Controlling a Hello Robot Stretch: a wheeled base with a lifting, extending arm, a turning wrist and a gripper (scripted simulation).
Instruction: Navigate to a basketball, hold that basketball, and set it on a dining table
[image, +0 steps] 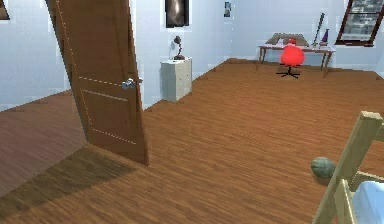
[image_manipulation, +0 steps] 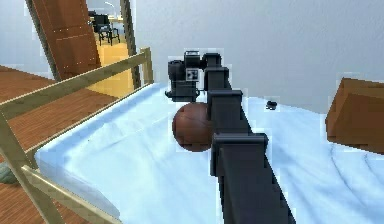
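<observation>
- orange-brown basketball (image_manipulation: 190, 128) shows over the white bed (image_manipulation: 110, 150), tight against the left side of the dark arm (image_manipulation: 238, 160); you cannot tell if it rests on the bedding
- your tool (image_manipulation: 180, 82) is just above the basketball in the arm side view; you cannot tell its grip or whether it holds anything
- a small dark thing (image_manipulation: 271, 104) lies on the bed near a brown box (image_manipulation: 355, 115)
- ahead of you: a wooden door (image: 100, 70) ajar, a far tabletop (image: 295, 48) with a red chair (image: 291, 56), and a greenish ball (image: 322, 167) on the floor (image: 220, 130) beside the bed frame (image: 362, 150)
</observation>
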